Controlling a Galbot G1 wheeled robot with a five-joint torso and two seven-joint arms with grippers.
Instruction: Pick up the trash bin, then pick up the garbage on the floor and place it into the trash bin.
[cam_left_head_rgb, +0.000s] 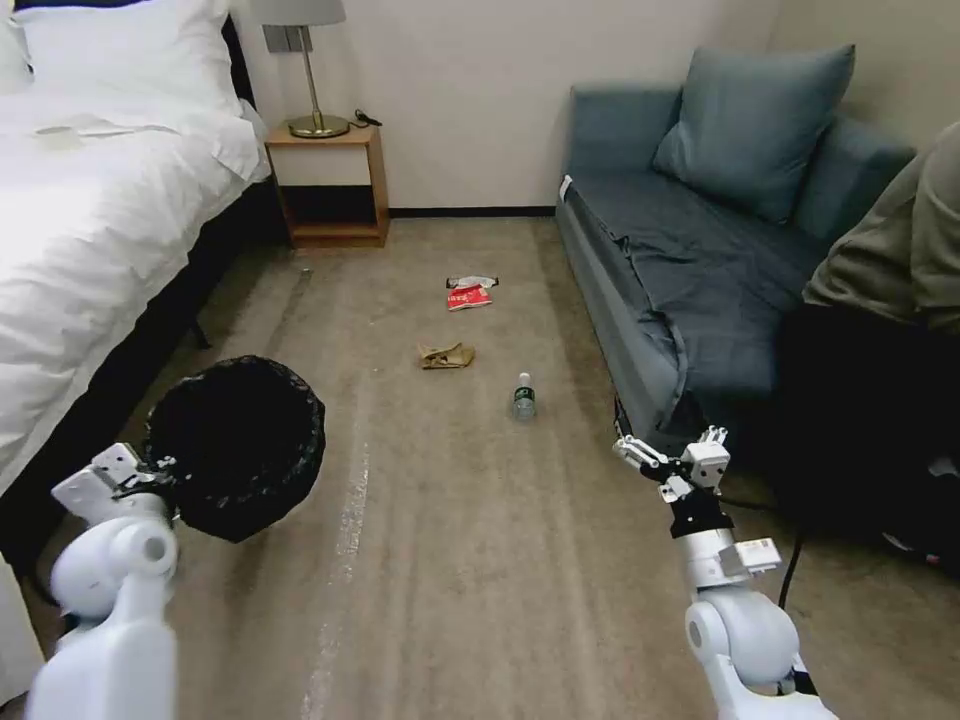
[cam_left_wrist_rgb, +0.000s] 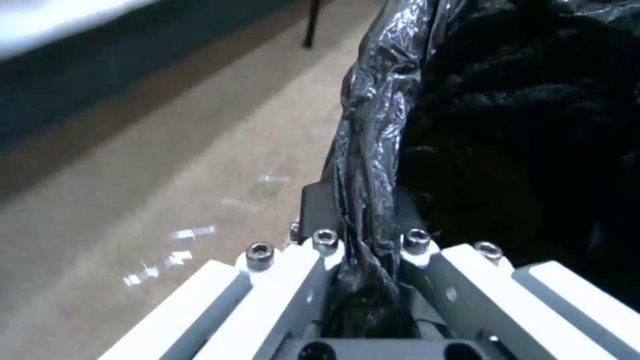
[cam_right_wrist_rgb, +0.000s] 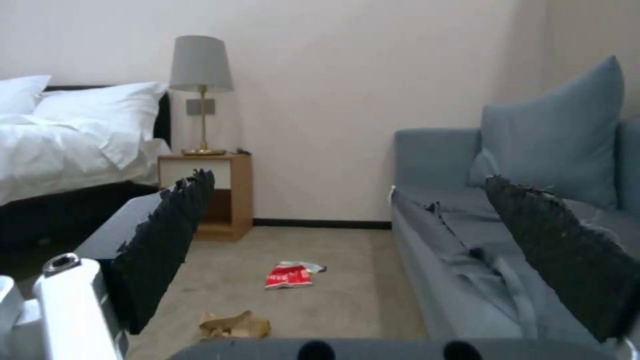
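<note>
The trash bin (cam_left_head_rgb: 240, 445), lined with a crinkled black bag, hangs above the carpet at the lower left. My left gripper (cam_left_head_rgb: 150, 472) is shut on its rim (cam_left_wrist_rgb: 367, 150), the bag pinched between the fingers (cam_left_wrist_rgb: 320, 205). On the carpet ahead lies the garbage: a red-and-white packet (cam_left_head_rgb: 468, 297) (cam_right_wrist_rgb: 288, 275) with a small wrapper (cam_left_head_rgb: 473, 281) behind it, a crumpled brown paper bag (cam_left_head_rgb: 446, 355) (cam_right_wrist_rgb: 233, 325) and a small clear bottle (cam_left_head_rgb: 523, 396). My right gripper (cam_left_head_rgb: 670, 442) (cam_right_wrist_rgb: 353, 240) hovers open by the sofa, right of the bottle, holding nothing.
A white bed (cam_left_head_rgb: 90, 230) runs along the left. A wooden nightstand (cam_left_head_rgb: 330, 190) with a lamp (cam_left_head_rgb: 312, 60) stands at the back wall. A blue sofa (cam_left_head_rgb: 680, 270) with a cushion lines the right side. A person in dark trousers sits at the right.
</note>
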